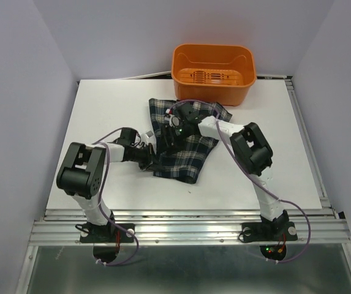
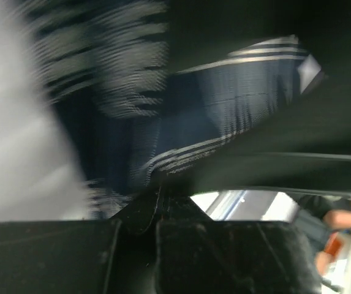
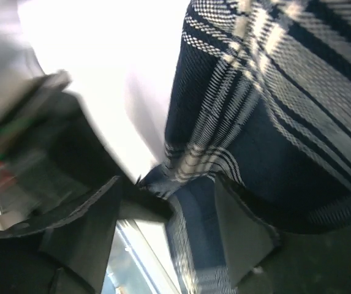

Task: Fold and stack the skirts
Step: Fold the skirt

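A dark navy-and-green plaid skirt (image 1: 187, 153) lies rumpled in the middle of the white table (image 1: 101, 116). I cannot tell if more than one skirt is in the heap. My left gripper (image 1: 152, 154) is at the skirt's left edge. In the left wrist view its fingers (image 2: 132, 245) are pressed together on a fold of the plaid cloth (image 2: 224, 92). My right gripper (image 1: 170, 136) is over the skirt's upper left part. In the right wrist view it (image 3: 172, 196) stands open, with a hem of the skirt (image 3: 273, 92) lying in the gap.
An orange plastic basket (image 1: 212, 70) stands at the back edge of the table, just behind the skirt. The two grippers are close together. Grey walls close in the left and right sides.
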Available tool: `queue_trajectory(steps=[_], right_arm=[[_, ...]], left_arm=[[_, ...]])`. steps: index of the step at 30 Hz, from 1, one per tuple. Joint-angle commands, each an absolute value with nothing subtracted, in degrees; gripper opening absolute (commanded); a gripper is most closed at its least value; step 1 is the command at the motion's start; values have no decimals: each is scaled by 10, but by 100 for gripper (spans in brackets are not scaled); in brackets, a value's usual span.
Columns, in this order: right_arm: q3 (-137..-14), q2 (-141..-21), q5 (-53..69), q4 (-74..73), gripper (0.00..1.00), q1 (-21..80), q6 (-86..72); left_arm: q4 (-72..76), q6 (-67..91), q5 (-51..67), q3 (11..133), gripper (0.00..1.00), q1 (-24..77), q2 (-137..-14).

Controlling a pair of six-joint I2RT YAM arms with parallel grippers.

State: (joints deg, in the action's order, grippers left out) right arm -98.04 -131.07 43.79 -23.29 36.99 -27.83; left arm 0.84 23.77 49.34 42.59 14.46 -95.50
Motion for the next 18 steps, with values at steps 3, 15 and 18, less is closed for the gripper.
queue_trajectory(steps=[3,15,18], right_arm=[[-970,-1218,445,-303,70,315,-224],[-699,-1198,589,-338,48,307,-122],[-729,-1278,514,-368,43,299,-106]], left_arm=[[4,257,451,444,0,139,-1022],[3,262,443,453,0,139,-1031],[-17,250,435,461,0,138,-1027]])
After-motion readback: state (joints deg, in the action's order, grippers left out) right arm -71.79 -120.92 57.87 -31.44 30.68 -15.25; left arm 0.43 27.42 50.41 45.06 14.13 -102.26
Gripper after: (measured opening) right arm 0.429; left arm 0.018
